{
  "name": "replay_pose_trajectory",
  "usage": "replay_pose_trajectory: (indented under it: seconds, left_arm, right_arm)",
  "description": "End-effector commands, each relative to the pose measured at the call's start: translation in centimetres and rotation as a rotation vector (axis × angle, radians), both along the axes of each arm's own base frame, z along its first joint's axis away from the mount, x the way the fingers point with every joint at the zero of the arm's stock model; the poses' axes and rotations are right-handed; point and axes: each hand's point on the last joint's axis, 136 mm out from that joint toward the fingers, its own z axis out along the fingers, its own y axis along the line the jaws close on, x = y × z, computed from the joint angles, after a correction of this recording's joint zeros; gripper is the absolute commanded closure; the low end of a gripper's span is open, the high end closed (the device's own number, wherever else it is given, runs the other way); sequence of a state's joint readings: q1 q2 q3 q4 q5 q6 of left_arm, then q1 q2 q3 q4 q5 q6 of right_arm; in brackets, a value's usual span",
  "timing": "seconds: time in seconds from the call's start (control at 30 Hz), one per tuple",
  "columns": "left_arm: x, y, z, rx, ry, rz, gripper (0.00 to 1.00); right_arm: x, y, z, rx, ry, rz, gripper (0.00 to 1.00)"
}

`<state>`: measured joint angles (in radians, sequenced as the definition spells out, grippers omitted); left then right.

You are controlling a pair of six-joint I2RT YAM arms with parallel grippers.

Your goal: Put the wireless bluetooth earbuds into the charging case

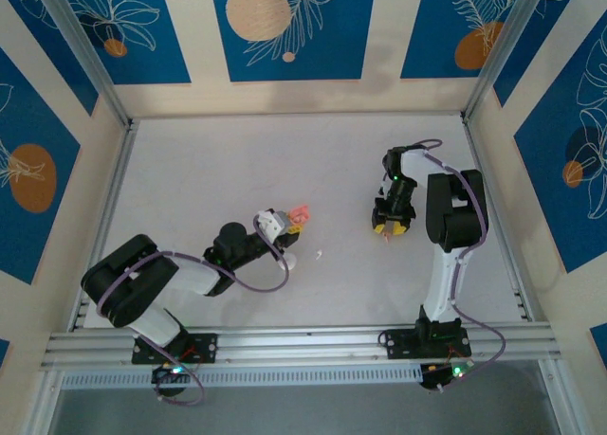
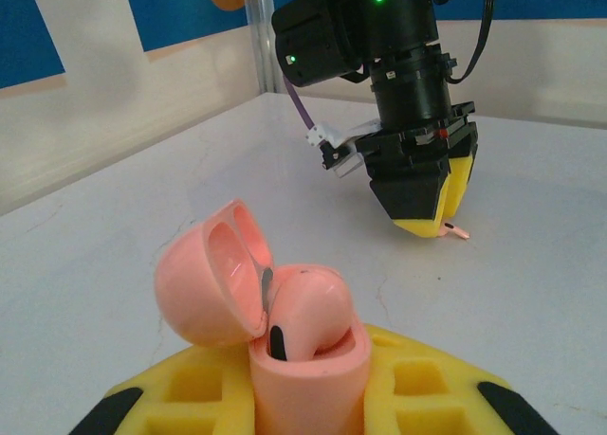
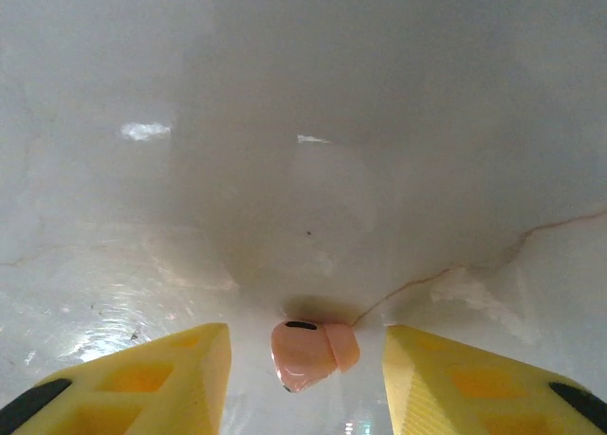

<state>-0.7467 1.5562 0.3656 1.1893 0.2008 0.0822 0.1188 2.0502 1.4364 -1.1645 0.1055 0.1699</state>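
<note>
left tool (image 2: 308, 397) clamps open pink case (image 2: 305, 373), docked earbud (image 2: 315, 307) inside | right tool (image 3: 305, 345) released, straddling loose earbud (image 3: 305, 355)

charging case (image 2: 303, 331): smooth pink plastic, soft gloss
earbud (image 3: 305, 352): pale pink plastic, glossy
table (image 3: 303, 122): white, smooth, sheeny; hairline cracks at 4 o'clock
right gripper fingers (image 3: 180, 369): yellow, matt
frame rail (image 1: 303, 340): brushed metal

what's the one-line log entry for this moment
left gripper: holding pink case, lid open | right gripper: open, straddling pink earbud on table
</note>
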Motion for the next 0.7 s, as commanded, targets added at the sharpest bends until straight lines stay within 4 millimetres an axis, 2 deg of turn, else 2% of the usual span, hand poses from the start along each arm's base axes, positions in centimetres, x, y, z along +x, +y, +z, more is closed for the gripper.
replay_pose_trajectory:
  seconds: [0.0,0.13,0.67]
  left_arm:
    - [0.0,-0.6,1.8,-0.027,-0.051,-0.013,0.85]
    - [0.0,-0.6,1.7,-0.026,-0.048,-0.015,0.85]
    - [-0.2,-0.5,1.6,-0.03,-0.041,-0.015,0.85]
  right_arm:
    - [-0.5,0.2,0.0,-0.001,0.027,0.022,0.56]
    - [-0.6,0.2,-0.1,-0.003,0.029,0.02,0.61]
    - [-1.6,0.4,-0.6,0.01,0.063,0.01,0.59]
